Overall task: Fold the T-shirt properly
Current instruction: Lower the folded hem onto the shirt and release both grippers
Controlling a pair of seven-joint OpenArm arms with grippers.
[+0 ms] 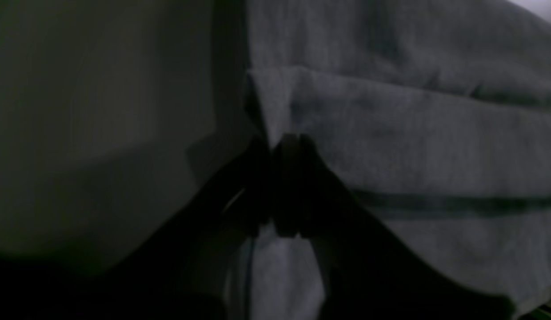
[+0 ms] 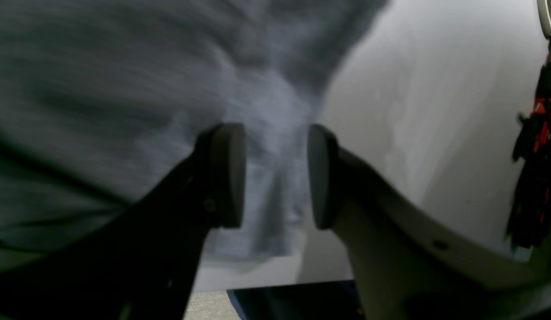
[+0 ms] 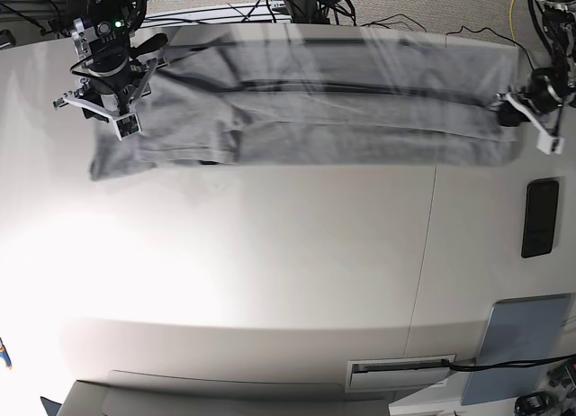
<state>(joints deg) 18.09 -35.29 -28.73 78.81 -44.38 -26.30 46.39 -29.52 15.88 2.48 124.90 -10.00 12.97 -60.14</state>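
T-shirt point(image 3: 306, 110): you have it stretched long across the far side of the table point(image 3: 270, 272), left to right | left gripper point(image 1: 286, 186): at the shirt's right end, your jaws are pinched together on a fold of grey cloth | right gripper point(image 2: 275, 175): at the left end, pads apart, cloth lying between them, unclamped

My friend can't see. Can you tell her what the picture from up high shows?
A long grey T-shirt lies stretched across the far side of a white table. One robot claw pinches its right end, and another claw hovers over its left end.
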